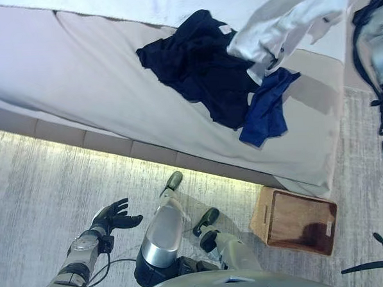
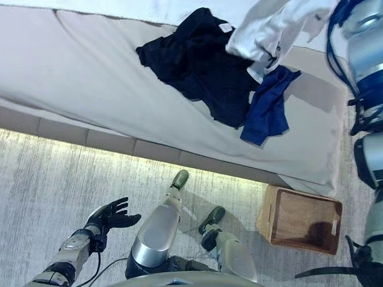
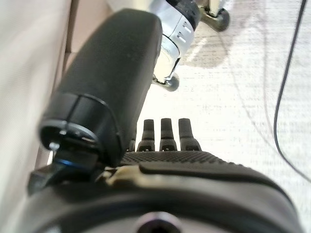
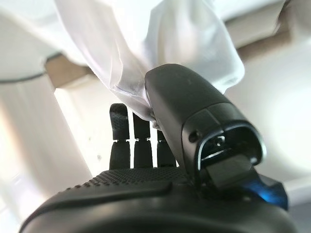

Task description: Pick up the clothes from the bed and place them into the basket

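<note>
A black garment (image 1: 200, 66) and a blue garment (image 1: 267, 110) lie on the beige bed (image 1: 66, 73) near its right end. A white garment (image 1: 281, 23) hangs lifted above them, its lower end over the black and blue ones. In the right wrist view my right hand (image 4: 184, 107) pinches the white cloth (image 4: 160, 39) between thumb and fingers. My left hand (image 1: 115, 218) is open and empty, low over the floor in front of the bed; it also shows in the left wrist view (image 3: 165, 136). The brown wooden basket (image 1: 295, 218) stands on the floor below the bed's right corner, with nothing in it.
A pale carpet (image 1: 46, 183) covers the floor in front of the bed. The bed's front edge (image 1: 114, 144) runs slantwise between the floor and the clothes. My right arm (image 2: 370, 50) rises along the right side, above the basket.
</note>
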Robot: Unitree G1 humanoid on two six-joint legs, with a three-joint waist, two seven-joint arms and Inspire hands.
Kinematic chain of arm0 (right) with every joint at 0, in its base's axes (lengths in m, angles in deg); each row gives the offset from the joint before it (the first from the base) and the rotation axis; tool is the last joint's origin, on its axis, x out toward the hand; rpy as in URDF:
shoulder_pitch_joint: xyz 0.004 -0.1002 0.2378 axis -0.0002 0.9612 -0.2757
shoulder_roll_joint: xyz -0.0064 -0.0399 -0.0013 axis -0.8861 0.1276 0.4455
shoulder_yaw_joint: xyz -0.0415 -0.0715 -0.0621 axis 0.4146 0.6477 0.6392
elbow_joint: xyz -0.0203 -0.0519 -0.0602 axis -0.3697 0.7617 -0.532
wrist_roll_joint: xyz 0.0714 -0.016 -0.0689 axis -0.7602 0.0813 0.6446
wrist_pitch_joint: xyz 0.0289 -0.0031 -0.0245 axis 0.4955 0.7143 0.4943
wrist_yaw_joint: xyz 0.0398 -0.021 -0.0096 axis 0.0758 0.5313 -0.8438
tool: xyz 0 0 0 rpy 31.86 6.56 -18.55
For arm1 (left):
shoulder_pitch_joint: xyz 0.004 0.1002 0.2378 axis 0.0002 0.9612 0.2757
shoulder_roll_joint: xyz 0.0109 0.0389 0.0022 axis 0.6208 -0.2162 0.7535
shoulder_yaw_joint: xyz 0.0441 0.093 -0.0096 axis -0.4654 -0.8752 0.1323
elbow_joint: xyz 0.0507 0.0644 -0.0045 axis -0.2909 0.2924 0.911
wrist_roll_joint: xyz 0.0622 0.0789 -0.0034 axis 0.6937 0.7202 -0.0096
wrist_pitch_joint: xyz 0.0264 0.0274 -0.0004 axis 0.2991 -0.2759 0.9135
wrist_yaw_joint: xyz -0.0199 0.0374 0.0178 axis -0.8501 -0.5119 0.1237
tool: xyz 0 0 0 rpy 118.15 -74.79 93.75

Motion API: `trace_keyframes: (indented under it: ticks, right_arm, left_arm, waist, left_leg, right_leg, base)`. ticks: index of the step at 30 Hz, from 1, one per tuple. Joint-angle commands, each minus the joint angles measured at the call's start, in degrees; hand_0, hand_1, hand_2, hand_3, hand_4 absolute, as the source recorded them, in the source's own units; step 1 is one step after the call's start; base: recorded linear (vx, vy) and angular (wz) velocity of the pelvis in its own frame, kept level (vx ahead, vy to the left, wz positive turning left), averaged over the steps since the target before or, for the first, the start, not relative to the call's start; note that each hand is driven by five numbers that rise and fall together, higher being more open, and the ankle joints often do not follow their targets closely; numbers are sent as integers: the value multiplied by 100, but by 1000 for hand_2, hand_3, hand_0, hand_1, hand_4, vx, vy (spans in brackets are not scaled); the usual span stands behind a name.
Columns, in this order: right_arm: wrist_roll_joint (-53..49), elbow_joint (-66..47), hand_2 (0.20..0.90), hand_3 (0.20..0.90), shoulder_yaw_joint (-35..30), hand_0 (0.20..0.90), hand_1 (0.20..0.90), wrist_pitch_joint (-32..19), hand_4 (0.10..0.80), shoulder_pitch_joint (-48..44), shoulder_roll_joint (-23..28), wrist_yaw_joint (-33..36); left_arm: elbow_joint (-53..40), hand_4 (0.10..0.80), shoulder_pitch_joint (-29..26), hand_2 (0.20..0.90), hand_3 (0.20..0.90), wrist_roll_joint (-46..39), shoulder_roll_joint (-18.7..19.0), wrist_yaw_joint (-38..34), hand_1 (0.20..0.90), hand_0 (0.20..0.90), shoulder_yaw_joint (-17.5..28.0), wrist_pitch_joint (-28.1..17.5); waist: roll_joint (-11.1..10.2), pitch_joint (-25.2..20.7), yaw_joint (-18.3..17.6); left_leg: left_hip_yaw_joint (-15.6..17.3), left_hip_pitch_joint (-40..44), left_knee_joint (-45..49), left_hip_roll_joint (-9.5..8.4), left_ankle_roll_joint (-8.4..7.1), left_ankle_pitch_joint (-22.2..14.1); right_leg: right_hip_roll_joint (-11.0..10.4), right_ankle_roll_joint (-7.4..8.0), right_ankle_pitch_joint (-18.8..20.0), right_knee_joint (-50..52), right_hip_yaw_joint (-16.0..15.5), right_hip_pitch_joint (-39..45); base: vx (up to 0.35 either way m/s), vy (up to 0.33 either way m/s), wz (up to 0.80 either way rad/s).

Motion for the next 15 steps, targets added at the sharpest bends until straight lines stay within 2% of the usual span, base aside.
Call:
trace_keyframes:
  ticks: [1, 7, 15]
  right_arm:
    - [-21, -433, 300, 200, 256, 300, 300, -301, 100, -321, 858, 672]
    - [-605, -189, 300, 200, 183, 300, 300, -546, 100, -497, 1473, 839]
    - [-681, -404, 300, 200, 39, 300, 300, -514, 100, -298, 1850, 665]
  left_arm:
    - [436, 800, 631, 900, 900, 244, 50, -16, 900, 900, -440, 35]
    - [524, 800, 578, 900, 900, 317, -92, 45, 900, 900, -472, 199]
    - [403, 800, 474, 900, 900, 471, -250, 58, 900, 900, -662, 488]
  waist:
    - [-40, -2051, -300]
    - [-3, -2412, -704]
    - [113, -2545, -1014]
  left_leg:
    - [765, 639, -904, -13, 241, -211]
    - [1100, 1006, -933, 50, 212, -364]
    - [1386, 1152, -933, 131, 155, -449]
  right_leg:
    - [-58, 364, 366, 533, 381, 7]
    - [111, 331, 307, 63, 641, 148]
    - [212, 182, 160, -222, 834, 159]
  base:
    - [32, -17, -35]
    - [-46, -77, -34]
    - [-73, -61, -35]
